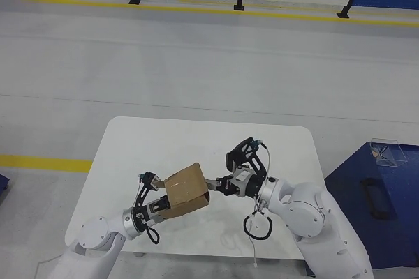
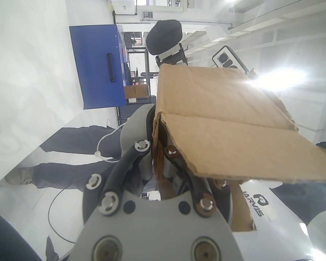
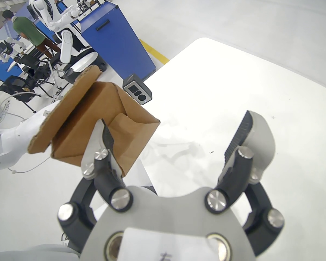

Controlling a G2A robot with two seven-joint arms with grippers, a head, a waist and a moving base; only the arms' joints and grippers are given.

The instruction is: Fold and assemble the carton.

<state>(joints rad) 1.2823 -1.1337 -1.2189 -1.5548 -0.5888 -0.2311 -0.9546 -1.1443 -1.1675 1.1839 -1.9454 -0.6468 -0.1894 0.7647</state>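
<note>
A brown cardboard carton (image 1: 185, 188) is held above the front middle of the white table (image 1: 160, 139), tilted, with an end flap sticking out. My left gripper (image 1: 156, 194) is shut on the carton's near wall; the wall's edge (image 2: 156, 148) runs between its fingers, and the carton (image 2: 222, 126) spreads over them. My right gripper (image 1: 227, 167) stands open at the carton's opposite end. In the right wrist view one of its fingers (image 3: 104, 137) rests against the folded inner flap of the carton (image 3: 97, 115), while the other finger (image 3: 250, 131) hangs free over the table (image 3: 233, 82).
A blue cabinet (image 1: 384, 202) stands just right of the table, with a clear plastic holder (image 1: 385, 150) on top. A loose black cable loop (image 1: 257, 227) hangs from the right arm near the table's front edge. The table's far half is bare.
</note>
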